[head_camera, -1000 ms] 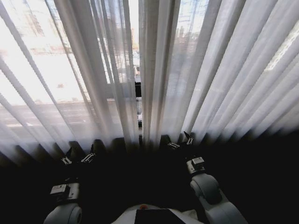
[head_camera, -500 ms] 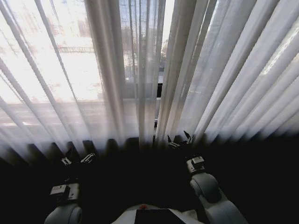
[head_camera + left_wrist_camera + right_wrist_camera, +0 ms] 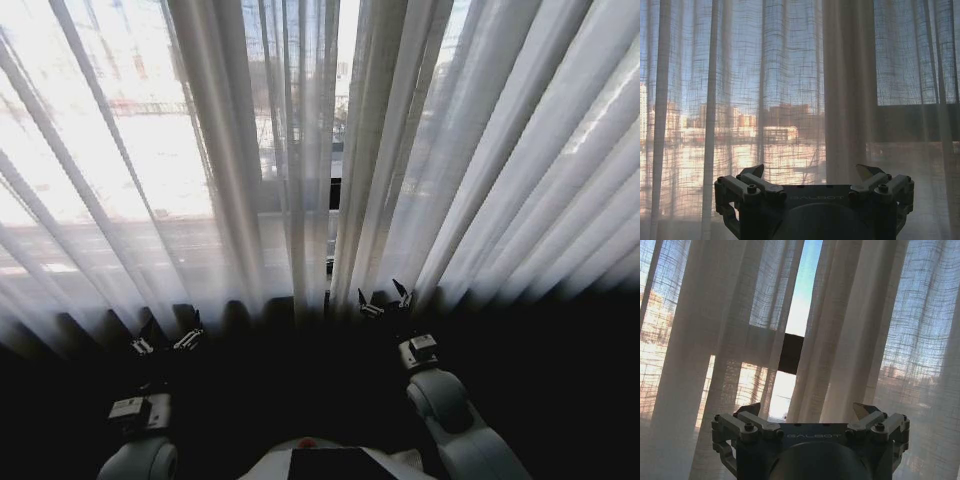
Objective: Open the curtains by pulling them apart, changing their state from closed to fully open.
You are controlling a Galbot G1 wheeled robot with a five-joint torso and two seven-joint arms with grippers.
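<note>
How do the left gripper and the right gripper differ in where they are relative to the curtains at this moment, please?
The right gripper sits close to the narrow gap between the curtains, while the left gripper sits off to the side, in front of the left panel's pleats. The right gripper reaches farther forward toward the fabric's hem; the left gripper hangs lower and farther back. Both are open, point at the curtains, and hold no fabric.

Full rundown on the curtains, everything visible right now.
The curtains are two tall sheer white panels of loosely woven, translucent fabric hanging in long vertical pleats, with buildings and a black window bar showing through. They are nearly closed: a narrow gap runs between the inner edges at centre. Hems end just above the dark lower area. The left gripper and right gripper sit open at hem level, gripping no fabric.
</note>
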